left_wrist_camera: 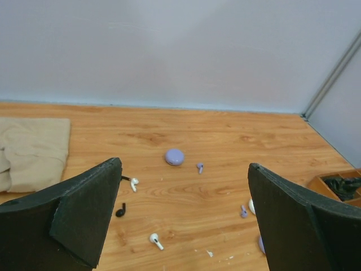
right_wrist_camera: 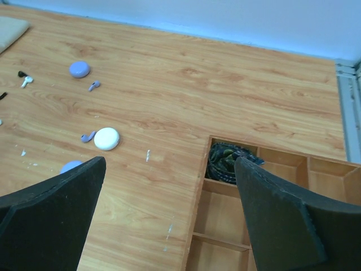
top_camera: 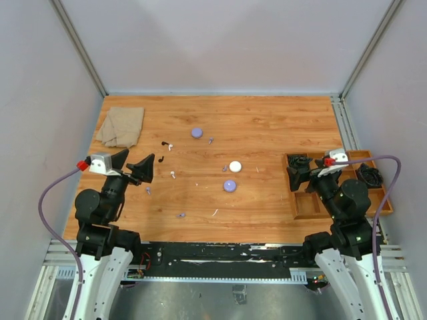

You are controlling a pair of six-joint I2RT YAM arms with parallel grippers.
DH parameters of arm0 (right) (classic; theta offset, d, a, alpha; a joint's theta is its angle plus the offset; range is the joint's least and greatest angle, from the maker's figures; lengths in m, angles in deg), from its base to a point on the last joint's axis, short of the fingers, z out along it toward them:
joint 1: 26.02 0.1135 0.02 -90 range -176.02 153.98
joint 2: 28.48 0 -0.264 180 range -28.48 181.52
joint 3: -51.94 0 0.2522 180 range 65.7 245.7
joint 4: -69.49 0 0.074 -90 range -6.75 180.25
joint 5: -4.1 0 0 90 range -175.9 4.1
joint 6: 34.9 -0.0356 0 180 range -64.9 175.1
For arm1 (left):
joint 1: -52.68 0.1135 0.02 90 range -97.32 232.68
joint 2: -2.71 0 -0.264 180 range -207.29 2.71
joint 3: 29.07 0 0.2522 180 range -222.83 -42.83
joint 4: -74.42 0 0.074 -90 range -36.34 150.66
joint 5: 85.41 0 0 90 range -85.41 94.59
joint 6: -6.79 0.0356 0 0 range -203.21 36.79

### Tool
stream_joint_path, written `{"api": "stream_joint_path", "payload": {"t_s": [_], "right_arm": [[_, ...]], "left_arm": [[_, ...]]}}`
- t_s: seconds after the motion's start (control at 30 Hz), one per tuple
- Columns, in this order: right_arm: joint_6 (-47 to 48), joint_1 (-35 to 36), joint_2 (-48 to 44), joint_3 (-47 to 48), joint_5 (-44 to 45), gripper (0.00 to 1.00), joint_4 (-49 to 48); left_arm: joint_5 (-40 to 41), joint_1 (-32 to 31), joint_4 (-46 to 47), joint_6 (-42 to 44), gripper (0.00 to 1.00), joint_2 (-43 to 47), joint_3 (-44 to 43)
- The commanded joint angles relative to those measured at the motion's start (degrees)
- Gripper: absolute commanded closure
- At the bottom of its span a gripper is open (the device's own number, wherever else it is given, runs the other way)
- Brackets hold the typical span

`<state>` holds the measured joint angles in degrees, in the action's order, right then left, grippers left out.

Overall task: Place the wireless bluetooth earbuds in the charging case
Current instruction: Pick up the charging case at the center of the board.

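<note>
The left tool (top_camera: 133, 167) hung above the counter's (top_camera: 267, 133) left side and the right tool (top_camera: 308, 168) above the wooden tray (top_camera: 303, 207), each with jaws wide apart and empty. The earbuds (top_camera: 173, 175) lay scattered mid-counter around three round cases (top_camera: 235, 167).

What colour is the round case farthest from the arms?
The round case is pale purple, clearest in the left wrist view.
</note>
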<state>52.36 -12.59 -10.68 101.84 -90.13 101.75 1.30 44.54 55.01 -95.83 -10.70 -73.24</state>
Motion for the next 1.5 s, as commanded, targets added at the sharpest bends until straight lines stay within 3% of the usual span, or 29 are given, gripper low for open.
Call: {"api": "stream_joint_path", "payload": {"t_s": [0.0, 0.2, 0.4, 0.83, 1.1, 1.47], "right_arm": [[-2.89, -0.86, 2.85, 2.38, -7.04, 0.01, 1.79], [-3.17, -0.8, 11.79, 5.54, -16.18, 0.01, 2.77], [-3.82, 0.22, 23.38, 5.29, -23.76, 0.01, 1.68], [1.32, 14.02, 44.68, 8.01, -21.48, 0.01, -3.39], [5.1, 18.28, 60.81, 15.96, -25.99, 0.01, -3.98], [9.38, 20.76, 77.81, 25.61, -28.45, 0.01, -3.71]], "left_arm": [[-4.73, -1.57, 1.79, -1.26, 0.01, -1.72, -0.58], [-7.4, -1.87, -0.51, -7.65, 0.01, -6.91, -3.29], [-11.28, -1.83, -6.71, -6.53, 0.01, -14.62, -7.0], [-15.02, -1.85, -4.8, -6.58, 0.01, -23.78, -7.35], [-18.13, -1.87, -4.04, -4.85, 0.01, -28.89, -5.52], [-18.12, -0.76, -3.85, -5.09, 0.01, -28.25, -4.67]]}}
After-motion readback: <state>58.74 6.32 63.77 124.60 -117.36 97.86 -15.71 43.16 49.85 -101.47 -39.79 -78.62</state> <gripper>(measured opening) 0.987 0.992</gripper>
